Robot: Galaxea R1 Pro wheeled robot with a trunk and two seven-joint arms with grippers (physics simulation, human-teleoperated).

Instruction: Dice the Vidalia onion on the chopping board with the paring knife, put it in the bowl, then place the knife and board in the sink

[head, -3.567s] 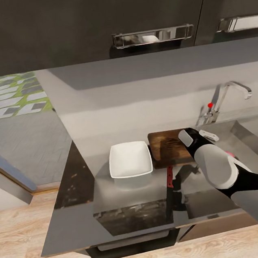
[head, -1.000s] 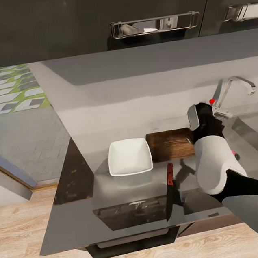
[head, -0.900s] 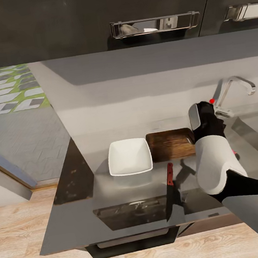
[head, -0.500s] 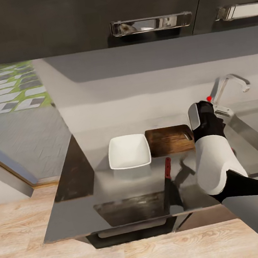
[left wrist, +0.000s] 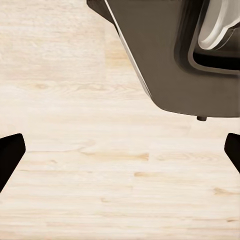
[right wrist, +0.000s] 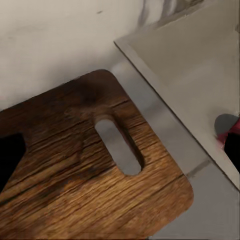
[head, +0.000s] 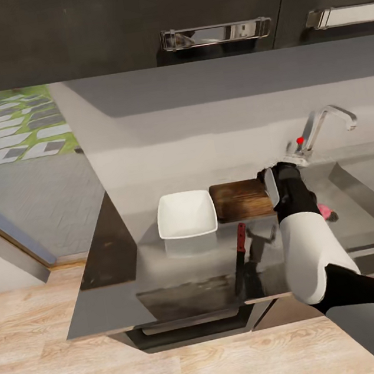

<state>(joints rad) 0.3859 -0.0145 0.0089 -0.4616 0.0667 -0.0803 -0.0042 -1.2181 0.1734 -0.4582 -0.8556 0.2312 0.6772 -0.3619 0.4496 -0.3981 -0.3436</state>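
On my head view, going left to right along the countertop [head: 108, 305]: the bowl [head: 186, 214] sits mid-counter toward the back wall, the chopping board [head: 240, 199] just beside it on its right, and the paring knife [head: 240, 260] lies in front of their junction, blade reaching the front edge. My right gripper [right wrist: 122, 165] hangs over the board's slotted end nearest the sink [head: 365, 185]; its fingers [right wrist: 11, 160] sit wide apart with nothing between them. The Vidalia onion [head: 325, 211] peeks out pink behind my forearm, inside the sink basin, I judge. My left gripper [left wrist: 120, 155] is spread empty above the floor. The risk I see: my arm hides most of the onion, so a blind reach could nudge it rolling, or clip the board's corner.
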